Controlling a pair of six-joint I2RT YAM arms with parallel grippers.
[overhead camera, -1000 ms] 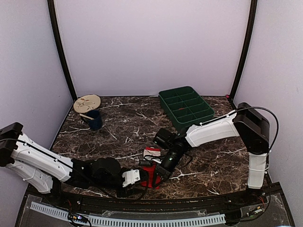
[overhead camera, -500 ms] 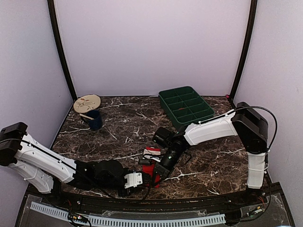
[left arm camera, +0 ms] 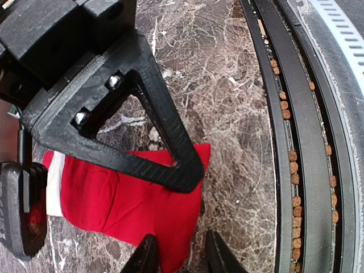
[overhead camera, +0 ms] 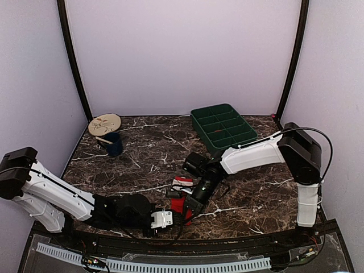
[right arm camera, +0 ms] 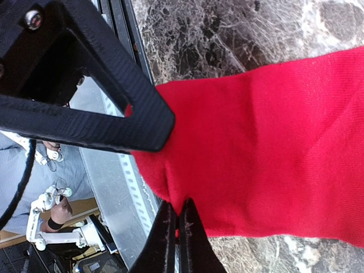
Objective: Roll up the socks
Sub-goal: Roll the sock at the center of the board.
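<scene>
Right tool (right arm camera: 173, 226) pinches the red socks (right arm camera: 273, 148); left tool (left arm camera: 179, 259) straddles their corner.

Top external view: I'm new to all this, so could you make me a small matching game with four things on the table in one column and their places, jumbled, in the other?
Things:
1. green tray
2. blue cup
3. red sock
4. round tan plate

Places:
A. near edge, about the middle
B. far left corner
C. far right, split into compartments
D. left side, just in front of the plate

Pairs: 1-C, 2-D, 3-A, 4-B
</scene>
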